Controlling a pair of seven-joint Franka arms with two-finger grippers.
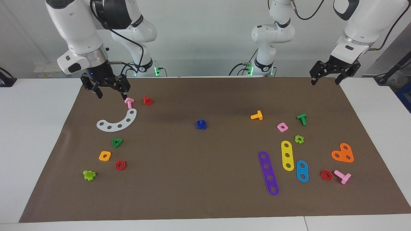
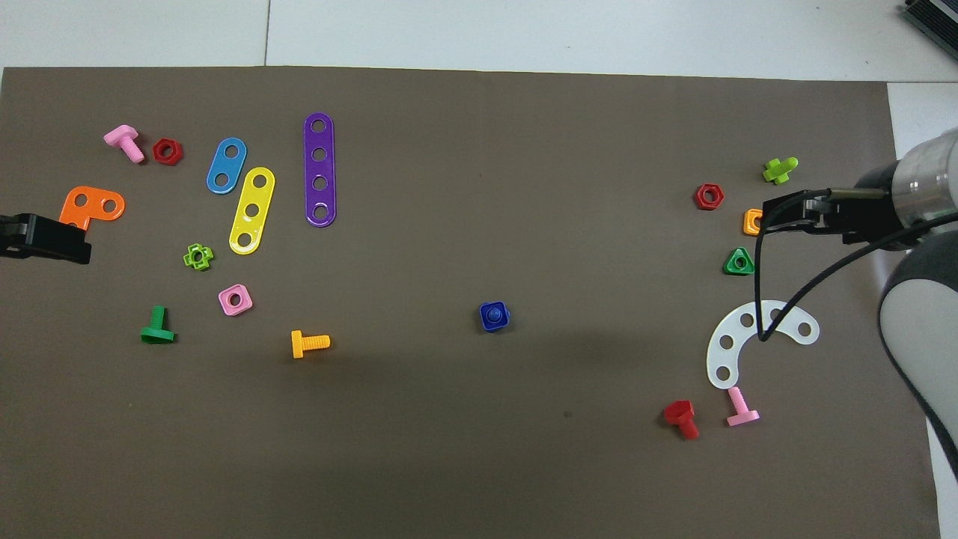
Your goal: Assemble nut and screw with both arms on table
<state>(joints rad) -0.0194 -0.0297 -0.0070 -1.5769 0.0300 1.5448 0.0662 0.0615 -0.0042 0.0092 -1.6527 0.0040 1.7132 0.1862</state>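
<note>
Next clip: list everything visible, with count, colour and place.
nut: one, dark blue, mat's middle, with screw
screw: one, dark blue, in the nut
bolts: six; pink, red, lime toward right arm's end; orange, green, pink toward left arm's end
loose nuts: six; green, orange, red toward right arm's end; pink, lime, red toward left arm's
plates: five; white arc toward right arm's end; purple, yellow, blue, orange toward left arm's
mat: one, brown, on white table
right gripper: open, above mat beside orange nut
left gripper: open, above mat's left side
</note>
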